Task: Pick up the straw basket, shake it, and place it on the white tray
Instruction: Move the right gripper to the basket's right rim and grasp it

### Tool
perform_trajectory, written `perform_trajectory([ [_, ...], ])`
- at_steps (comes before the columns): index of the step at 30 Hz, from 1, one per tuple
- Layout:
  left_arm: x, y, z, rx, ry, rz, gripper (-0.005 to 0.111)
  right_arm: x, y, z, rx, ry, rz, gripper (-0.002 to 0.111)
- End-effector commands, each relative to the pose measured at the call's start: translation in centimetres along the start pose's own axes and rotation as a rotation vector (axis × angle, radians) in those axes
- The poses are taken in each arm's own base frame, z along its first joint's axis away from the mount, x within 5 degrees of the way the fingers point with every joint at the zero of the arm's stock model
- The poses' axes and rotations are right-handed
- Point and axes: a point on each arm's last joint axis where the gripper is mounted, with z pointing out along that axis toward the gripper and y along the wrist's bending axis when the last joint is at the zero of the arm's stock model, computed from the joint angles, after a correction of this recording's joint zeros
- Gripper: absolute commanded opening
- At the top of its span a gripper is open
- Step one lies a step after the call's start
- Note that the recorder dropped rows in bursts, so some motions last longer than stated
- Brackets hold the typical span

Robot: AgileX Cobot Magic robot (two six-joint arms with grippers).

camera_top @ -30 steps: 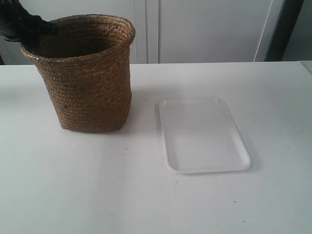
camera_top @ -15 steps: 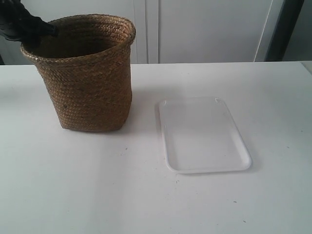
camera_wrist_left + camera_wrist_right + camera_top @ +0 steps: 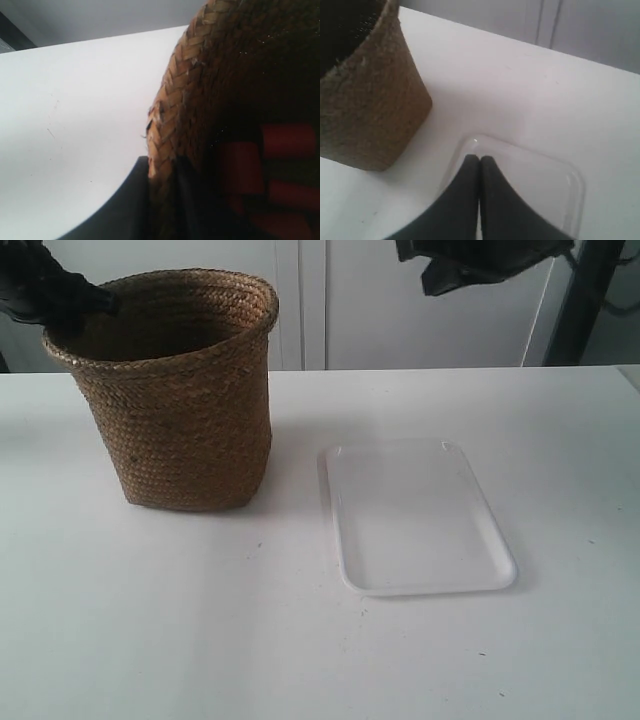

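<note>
1. The basket (image 3: pixel 185 400) stands upright on the table (image 3: pixel 150 620), mouth up and long axis vertical. It is left of the tray (image 3: pixel 420 520) and apart from it.
2. Red cylinders (image 3: pixel 240 167) lie inside the basket.
3. The tray's long side runs near to far.
4. The left gripper (image 3: pixel 162 167) pinches the basket's far-left rim, one finger inside and one outside.
5. The right gripper (image 3: pixel 480 161) hangs high on the right, fingers pressed together.

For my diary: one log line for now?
left gripper: shut on basket rim | right gripper: shut, empty | basket: on table, beside tray
</note>
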Motion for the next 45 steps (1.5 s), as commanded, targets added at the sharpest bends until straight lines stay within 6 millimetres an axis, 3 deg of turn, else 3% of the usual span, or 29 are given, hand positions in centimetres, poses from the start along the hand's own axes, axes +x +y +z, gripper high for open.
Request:
perform_trajectory([
  [1,0.8,-0.3,0.6,0.016,0.074,0.028,0.0,-1.3,1.6,3.7,-0.087,0.012,-0.019,0.018],
  [4,0.8,-0.8,0.6,0.073,0.075,0.042,0.0,-1.9,4.0,7.3,-0.145,-0.002,-0.034,0.044],
  [8,1.1,-0.8,0.6,0.077,0.097,0.046,0.0,-2.3,6.5,11.2,-0.168,-0.067,-0.046,0.046],
  [11,1.1,-1.0,0.6,0.082,0.101,0.046,0.0,-2.3,7.1,12.6,-0.176,-0.089,-0.028,0.046],
  [15,1.2,-1.1,0.6,0.089,0.104,0.042,0.0,-2.7,7.3,13.5,-0.209,-0.118,0.039,0.046],
  [24,1.1,-1.6,0.6,0.097,0.103,0.066,0.0,-4.4,7.8,12.2,-0.245,-0.156,0.071,0.046],
  [39,1.1,-1.6,0.6,0.096,0.1,0.067,0.0,-1.0,6.1,17.7,-0.127,-0.018,0.082,0.046],
  [43,1.1,-1.6,0.6,0.102,0.1,0.062,0.0,-0.1,6.0,18.9,-0.13,0.02,0.089,0.031],
  [45,1.1,-1.8,0.5,0.119,0.101,0.05,0.0,0.3,6.3,19.5,-0.138,0.034,0.059,0.016],
])
